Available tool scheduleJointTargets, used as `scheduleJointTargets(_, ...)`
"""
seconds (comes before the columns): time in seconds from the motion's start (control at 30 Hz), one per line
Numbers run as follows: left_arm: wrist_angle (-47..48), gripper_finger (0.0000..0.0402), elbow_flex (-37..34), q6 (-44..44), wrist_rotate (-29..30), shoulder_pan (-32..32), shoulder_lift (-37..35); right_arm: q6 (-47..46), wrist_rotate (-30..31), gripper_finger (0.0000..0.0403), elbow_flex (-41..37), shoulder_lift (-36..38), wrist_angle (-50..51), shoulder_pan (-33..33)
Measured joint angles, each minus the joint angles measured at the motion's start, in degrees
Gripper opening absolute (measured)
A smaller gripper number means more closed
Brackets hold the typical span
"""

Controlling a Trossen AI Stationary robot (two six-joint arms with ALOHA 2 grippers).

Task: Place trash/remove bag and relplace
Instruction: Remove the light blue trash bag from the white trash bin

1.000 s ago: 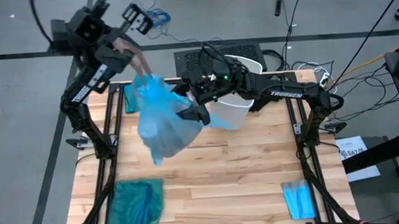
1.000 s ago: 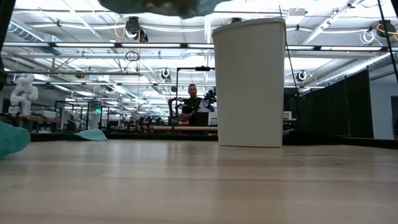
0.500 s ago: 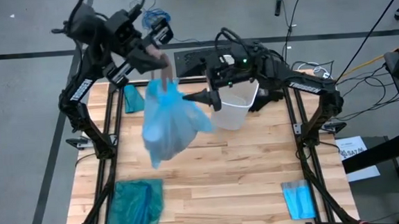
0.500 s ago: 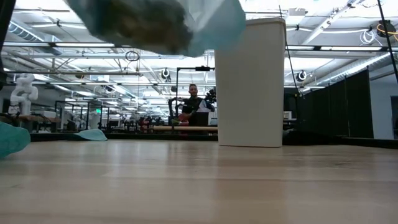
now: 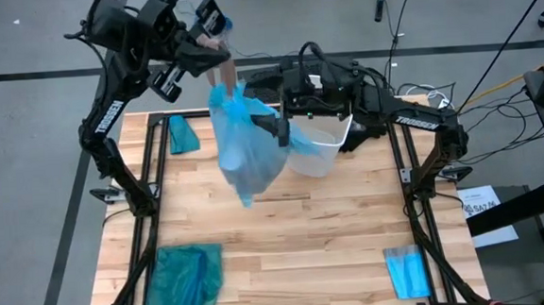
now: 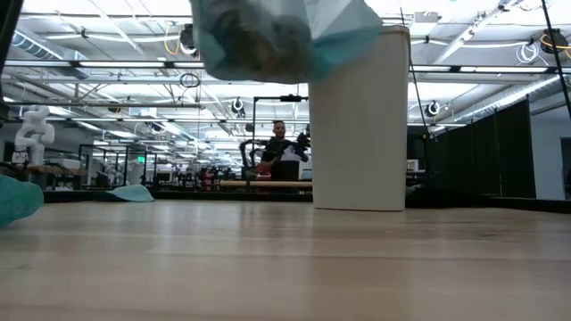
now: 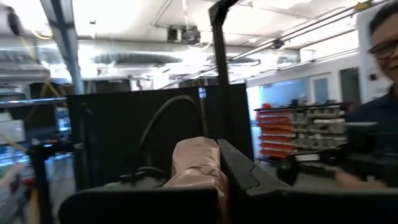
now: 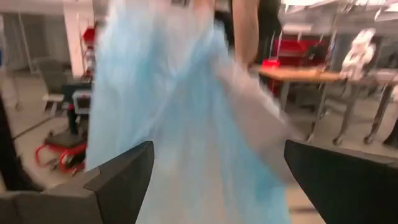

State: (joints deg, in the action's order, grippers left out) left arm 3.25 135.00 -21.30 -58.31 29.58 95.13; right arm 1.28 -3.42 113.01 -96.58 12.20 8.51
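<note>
The light-blue bag point(image 5: 246, 146) is seen hanging clear of the worktop point(image 5: 333, 224) in the upper centre of the high view, its gathered top below the left pincer point(image 5: 217, 63), which is closed on the bag's pinkish drawstring. In the left wrist view a bunched pinkish fold of plastic point(image 7: 198, 163) is clamped between that arm's dark fingers point(image 7: 239, 169). In the low view the bag's bulging bottom is seen at the top centre of the frame, well above the wood, with dim brownish contents showing through the film (individual trash pieces cannot be told apart).

The right pincer point(image 5: 281, 131) is noted at the bag's right flank, just left of the white bin point(image 5: 321, 142), jaws spread wide. In the right wrist view the blue film fills the space between the two fingers point(image 8: 121, 176); whether the fingers touch it cannot be told.

The white bin stands upright at the upper centre-right of the worktop; its interior appears unlined in the high view. In the low view it is recorded right of centre, with the bag's lower edge overlapping its upper left corner.

Other items: a darker teal-green bag point(image 5: 183, 279) at the lower left of the worktop, a small teal piece point(image 5: 183, 134) at the upper left, a folded blue sheet point(image 5: 407, 269) at the lower right. A person point(image 6: 283, 156) is visible in the room beyond.
</note>
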Motion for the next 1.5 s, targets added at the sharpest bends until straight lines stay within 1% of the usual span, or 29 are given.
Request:
scheduleJointTargets(0.13,0.1,0.0000,0.0,0.9,-0.3,1.0,0.8,0.0,0.6,0.0354,0.0,-1.8,-3.8,0.0)
scheduleJointTargets(0.23,0.7,0.0000,0.0,0.7,-3.1,2.4,1.2,-0.7,0.7,0.0354,0.0,-2.4,-3.9,0.0)
scheduleJointTargets(0.3,0.9,0.0000,0.0,0.8,-3.8,3.7,1.3,-0.9,1.2,0.0354,0.0,-2.1,-4.1,0.0)
scheduleJointTargets(0.43,0.8,0.0000,0.0,0.6,-7.8,7.0,1.2,1.4,6.2,0.0354,0.0,-1.7,-3.4,-1.2)
scheduleJointTargets(0.6,1.8,0.0000,0.0,-0.5,-10.3,10.2,1.2,0.4,7.8,0.0354,0.0,-1.7,-4.1,-1.2)
scheduleJointTargets(0.73,2.0,0.0000,0.0,-0.4,-12.5,12.5,1.2,1.3,13.0,0.0354,0.0,-1.2,-3.4,-1.2)
scheduleJointTargets(0.93,2.2,0.0000,0.0,-0.4,-14.5,14.0,1.2,0.7,14.0,0.0354,0.1,0.1,-4.3,-1.4)
scheduleJointTargets(1.0,2.2,0.0000,0.0,-0.3,-14.4,14.8,1.2,0.0,14.0,0.0354,0.0,-0.1,-4.4,-1.8)
scheduleJointTargets(1.13,2.0,0.0000,0.0,1.7,-12.4,16.4,1.2,0.0,14.8,0.0354,0.0,-0.2,-5.0,-2.8)
scheduleJointTargets(1.3,2.2,0.0000,0.0,4.0,-8.5,17.6,1.2,0.2,15.4,0.0354,0.0,-1.5,-6.5,-3.4)
scheduleJointTargets(1.43,1.8,0.0000,0.0,6.8,-4.3,16.6,1.2,-0.8,16.4,0.0354,0.0,-3.6,-8.3,-2.2)
scheduleJointTargets(1.5,1.6,0.0000,0.0,8.1,-3.3,15.4,1.2,-1.4,18.1,0.0354,0.0,-4.7,-8.8,-1.2)
